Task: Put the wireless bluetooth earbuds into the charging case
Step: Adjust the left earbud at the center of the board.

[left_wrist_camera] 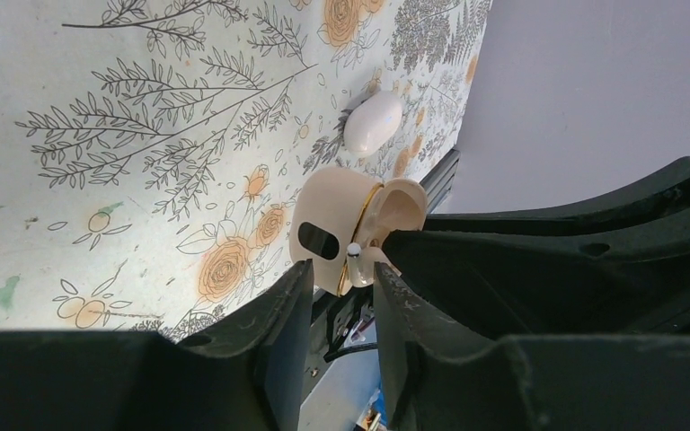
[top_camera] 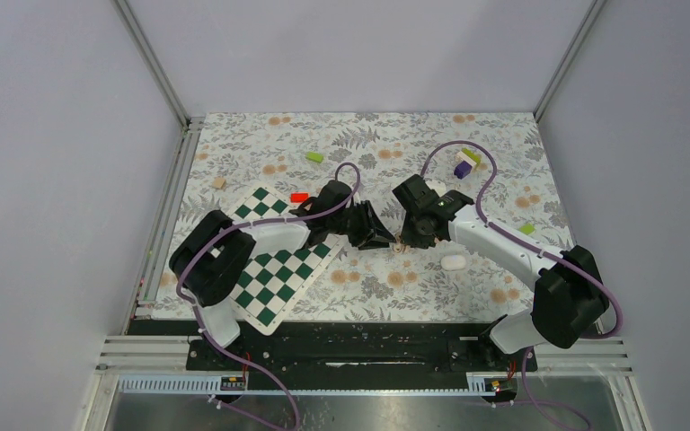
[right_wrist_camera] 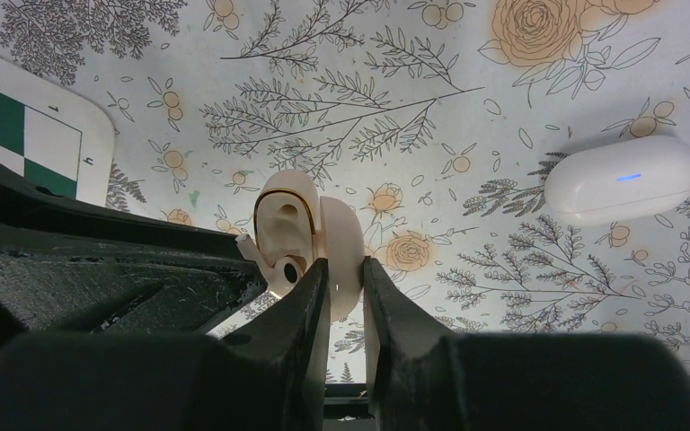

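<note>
Right wrist view puts the right gripper [right_wrist_camera: 346, 265] nearest, its two black fingers pinched shut on the pale back lobe of a peach earbud [right_wrist_camera: 283, 215], so that the contoured face with its gold seam stands free and turned toward the other arm. That hold looks deliberate: raised off the floral table [right_wrist_camera: 395, 117] and presented edge-on, the earbud offers a side for a second grasp. In the left wrist view, the left gripper [left_wrist_camera: 341, 280] faces it from the opposite side, jaws parted by a narrow gap, tips straddling the earbud's lower edge beside a small white peg. Whether they touch it cannot be told, and nothing is seen pinched between them. This reads as a handover, or a regrasp for a better angle. Beyond the pair, well apart on the cloth, lies the charging case [right_wrist_camera: 624, 180], a white rounded pod with a blue light glowing. Its lid is down, so its contents are hidden, and it would likely need opening before any earbud goes in. Farther off, the chessboard [top_camera: 274, 269] lies under the left arm, with a green block [top_camera: 314, 156] near the back edge.
</note>
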Available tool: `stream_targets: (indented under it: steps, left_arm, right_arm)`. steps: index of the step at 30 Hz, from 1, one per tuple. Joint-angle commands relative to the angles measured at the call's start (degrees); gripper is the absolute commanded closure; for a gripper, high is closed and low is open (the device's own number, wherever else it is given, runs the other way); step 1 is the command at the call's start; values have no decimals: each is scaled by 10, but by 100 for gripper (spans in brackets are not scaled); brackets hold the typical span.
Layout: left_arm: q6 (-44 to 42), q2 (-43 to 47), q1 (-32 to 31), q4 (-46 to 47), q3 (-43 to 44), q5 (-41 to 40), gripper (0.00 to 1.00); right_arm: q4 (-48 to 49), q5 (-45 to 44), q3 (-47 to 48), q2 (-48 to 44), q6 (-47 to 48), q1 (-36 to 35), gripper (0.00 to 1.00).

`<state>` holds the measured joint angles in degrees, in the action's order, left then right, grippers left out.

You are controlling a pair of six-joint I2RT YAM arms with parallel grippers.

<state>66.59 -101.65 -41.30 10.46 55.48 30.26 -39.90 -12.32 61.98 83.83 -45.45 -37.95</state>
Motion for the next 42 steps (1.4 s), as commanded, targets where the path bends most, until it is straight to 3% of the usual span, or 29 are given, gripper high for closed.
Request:
stream_targets:
  steps: [1,10,29,32,35,42]
  left_arm:
    - [5,-10,-3,37,26,21,70]
    - [1,-9,-4,42,27,19,89]
    - [-44,35,-1,-12,36,51,100]
    - [-114,23,11,-94,62,53,100]
    - [-213,-18,25,-248,120,28,100]
    - [-341,-102,28,-383,212,-26,95]
  right_arm:
    - [9,2,12,-11,-2,-6,100]
    - [10,0,6,-14,-1,-6,100]
    - [9,-18,-18,-5,17,-6,100]
    - [10,-20,-29,-14,20,-5,100]
    - [17,-19,-49,-24,23,-5,100]
    - [16,-15,-74,-42,32,-5,100]
